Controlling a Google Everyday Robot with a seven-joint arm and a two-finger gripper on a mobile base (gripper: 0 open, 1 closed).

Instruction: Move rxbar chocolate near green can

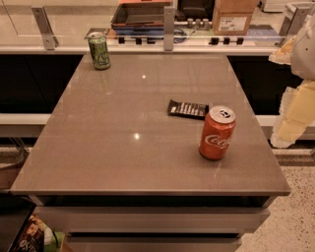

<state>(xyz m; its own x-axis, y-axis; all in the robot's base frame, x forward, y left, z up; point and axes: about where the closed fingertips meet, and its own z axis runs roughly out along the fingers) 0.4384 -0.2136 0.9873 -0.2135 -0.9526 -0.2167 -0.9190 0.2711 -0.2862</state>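
Observation:
The rxbar chocolate [187,109] is a flat black wrapper with white lettering, lying on the grey table [123,147] right of centre. The green can [99,50] stands upright at the table's far left corner. My gripper [285,133] hangs at the right edge of the view, pale yellow and white, beyond the table's right side and well clear of the bar. It holds nothing that I can see.
A red Coca-Cola can [217,132] stands upright just in front and right of the bar, almost touching it. A counter with a cardboard box [234,18] and a dark tray [140,15] runs behind the table.

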